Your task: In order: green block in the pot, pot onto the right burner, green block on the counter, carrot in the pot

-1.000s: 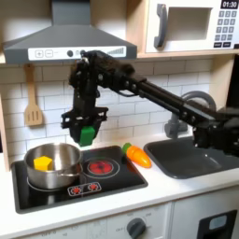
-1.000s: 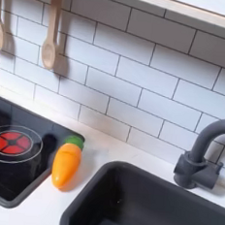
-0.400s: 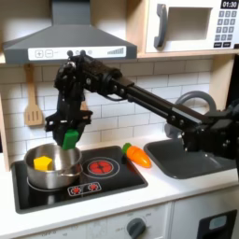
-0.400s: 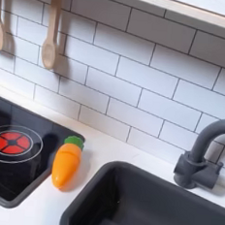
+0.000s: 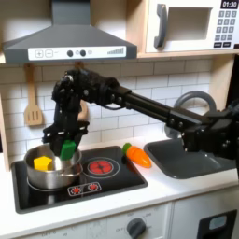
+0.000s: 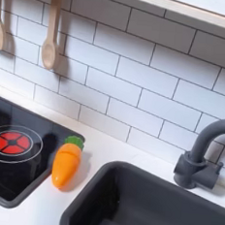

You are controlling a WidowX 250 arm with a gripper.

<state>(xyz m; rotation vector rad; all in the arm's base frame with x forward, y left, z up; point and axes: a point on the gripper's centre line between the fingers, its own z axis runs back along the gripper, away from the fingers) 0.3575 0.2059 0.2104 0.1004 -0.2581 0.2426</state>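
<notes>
The end effector [image 5: 66, 142] hung closed on the green block [image 5: 68, 147], gripping it by its upper part, directly above the pot [image 5: 52, 165] in the first exterior view. The block looked small, rigid and light, so a pinch across its flat sides should hold; the steel pot looked slick and likely to skid when pushed. Below the end effector, inside the pot, lay one yellow chunk [image 5: 42, 163]. Beside it, toward the first exterior view's right, sat the right burner [image 5: 100, 168], and farther that way one carrot [image 5: 136, 155] lay on the counter [image 5: 177, 191]. There were two blocks, one pot, one carrot, two burners.
</notes>
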